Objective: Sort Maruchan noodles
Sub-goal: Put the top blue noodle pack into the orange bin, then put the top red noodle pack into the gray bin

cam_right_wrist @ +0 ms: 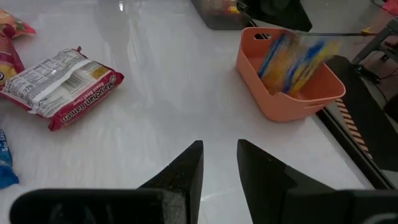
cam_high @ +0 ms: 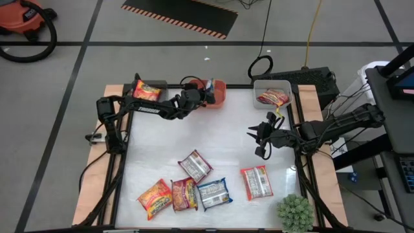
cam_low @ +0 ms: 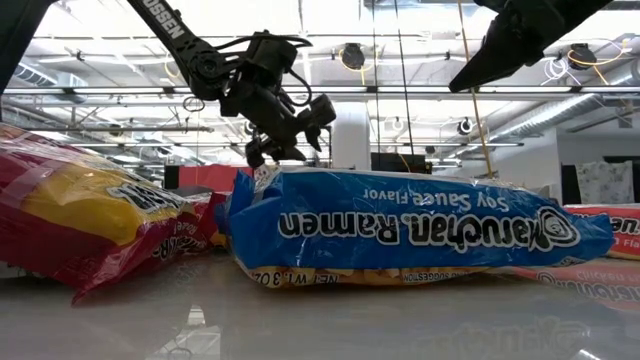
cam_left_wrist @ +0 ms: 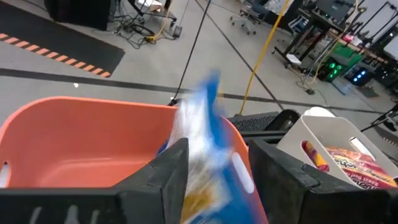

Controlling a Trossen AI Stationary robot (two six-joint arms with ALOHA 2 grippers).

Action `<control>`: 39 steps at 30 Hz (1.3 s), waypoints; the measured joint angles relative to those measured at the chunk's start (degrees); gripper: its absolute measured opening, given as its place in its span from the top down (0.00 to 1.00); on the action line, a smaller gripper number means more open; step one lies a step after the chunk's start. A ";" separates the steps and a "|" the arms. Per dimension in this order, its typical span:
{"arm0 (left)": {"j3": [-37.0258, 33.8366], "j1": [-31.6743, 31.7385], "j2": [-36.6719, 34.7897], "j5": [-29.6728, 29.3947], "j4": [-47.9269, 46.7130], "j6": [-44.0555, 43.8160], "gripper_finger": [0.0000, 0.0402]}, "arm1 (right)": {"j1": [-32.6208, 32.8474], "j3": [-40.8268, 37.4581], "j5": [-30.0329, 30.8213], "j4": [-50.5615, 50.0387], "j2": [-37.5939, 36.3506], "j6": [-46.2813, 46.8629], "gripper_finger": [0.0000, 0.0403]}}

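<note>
Left end effector [cam_high: 208,95] sat over the orange bin [cam_high: 218,102], far edge of the tabletop [cam_high: 226,142], fingers parted around a blue noodle packet [cam_left_wrist: 208,149] dropping in. I judged this the release step. Five packets [cam_high: 195,166] lay near the front edge. Right end effector [cam_high: 257,140] hovered mid-tabletop, slightly spread, empty. Next: pull clear, fetch another.

Table top [cam_high: 213,139]: smooth, glossy white, mirrors the packets; wood-look edging at 3 and 9 o'clock. Ramen packets [cam_high: 213,193]: crinkled shiny plastic film. Orange bin [cam_right_wrist: 292,93]: smooth plastic, dull sheen. White bin [cam_left_wrist: 329,140]: same plastic. My fingers [cam_left_wrist: 165,180]: matt black, slightly grainy.
</note>
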 joint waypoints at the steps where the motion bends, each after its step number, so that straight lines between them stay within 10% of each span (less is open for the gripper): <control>1: 0.00 0.00 0.00 0.00 -0.18 0.00 0.56 | 0.00 0.00 0.00 0.01 0.00 -0.14 0.77; 16: 0.00 0.82 0.00 0.81 -3.54 8.62 0.50 | 0.00 0.00 -0.09 -0.03 0.00 0.48 0.77; 25: 0.08 -1.03 -2.08 11.33 -6.15 18.49 0.50 | 0.02 0.00 -1.57 -0.08 0.00 1.48 0.77; 39: 0.11 -9.18 -21.61 18.47 -36.79 25.95 0.50 | 0.04 0.00 -2.87 -0.27 0.00 7.29 0.77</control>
